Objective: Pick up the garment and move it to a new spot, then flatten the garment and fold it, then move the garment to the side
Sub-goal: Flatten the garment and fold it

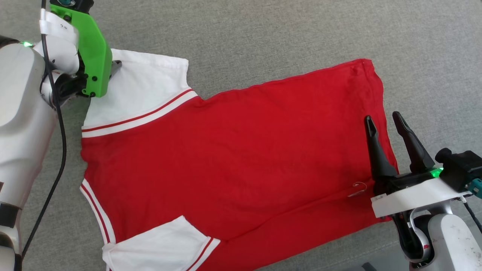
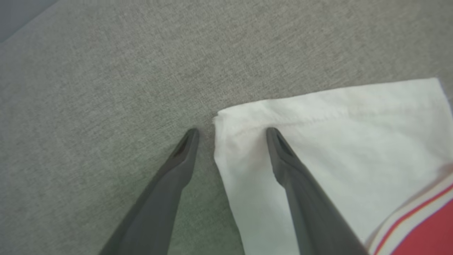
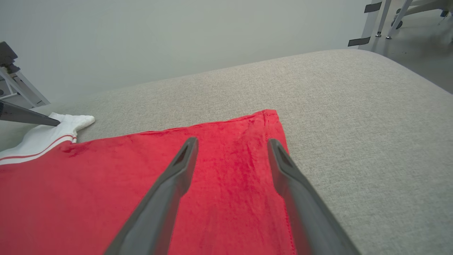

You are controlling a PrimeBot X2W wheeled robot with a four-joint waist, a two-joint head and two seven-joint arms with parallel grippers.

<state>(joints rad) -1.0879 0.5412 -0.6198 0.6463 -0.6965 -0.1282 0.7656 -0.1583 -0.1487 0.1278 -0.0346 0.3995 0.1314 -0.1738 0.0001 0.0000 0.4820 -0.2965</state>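
- I see a grey woven upholstered surface spanning the head view, under soft, even light.
- Right wrist view: the surface's far edge rounds off against a plain pale wall.
- Upper right of that view: grey floor and pale metal legs with black bands.
- Left edge, same view: slanted pale frame struts.
- Left wrist view, upper left corner: blue-grey strip; I can't identify it.

Red jersey shirt, white short sleeves: near sleeve cut by head view's bottom edge | left gripper: mostly behind green plastic bracket in same view
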